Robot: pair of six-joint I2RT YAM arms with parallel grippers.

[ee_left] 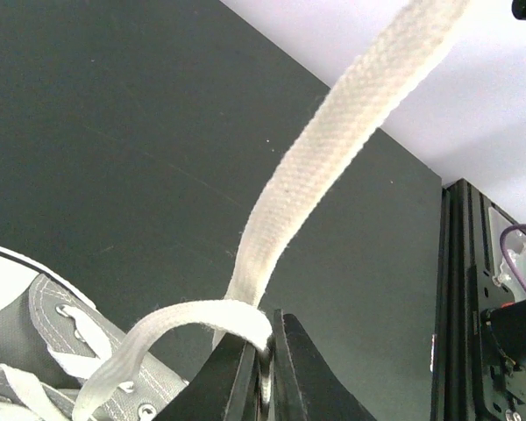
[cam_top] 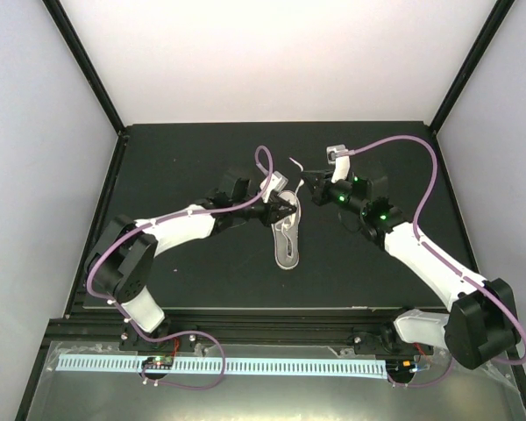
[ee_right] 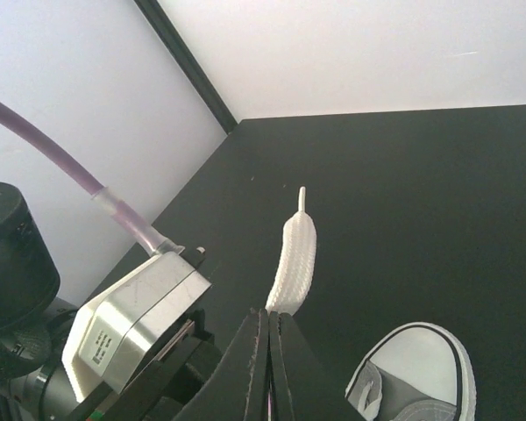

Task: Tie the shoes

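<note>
The shoe (cam_top: 287, 241), a small grey sneaker with a white sole, lies in the middle of the black mat. My left gripper (cam_top: 285, 209) hovers over its laced end and is shut on a white lace (ee_left: 333, 132). That lace loops out of the eyelets, passes through the jaws (ee_left: 267, 338) and runs in a slack curve up to the right. My right gripper (cam_top: 309, 186) is beyond the shoe, shut (ee_right: 268, 314) on the lace's end. The short tail with its aglet (ee_right: 294, 250) sticks out past the fingertips. The toe cap (ee_right: 421, 360) shows at the lower right of the right wrist view.
The black mat (cam_top: 184, 158) is bounded by black frame rails (cam_top: 114, 175) and white walls on the left, right and back. A purple cable (cam_top: 403, 140) arcs over the right arm. A white perforated strip (cam_top: 228, 364) lies by the arm bases.
</note>
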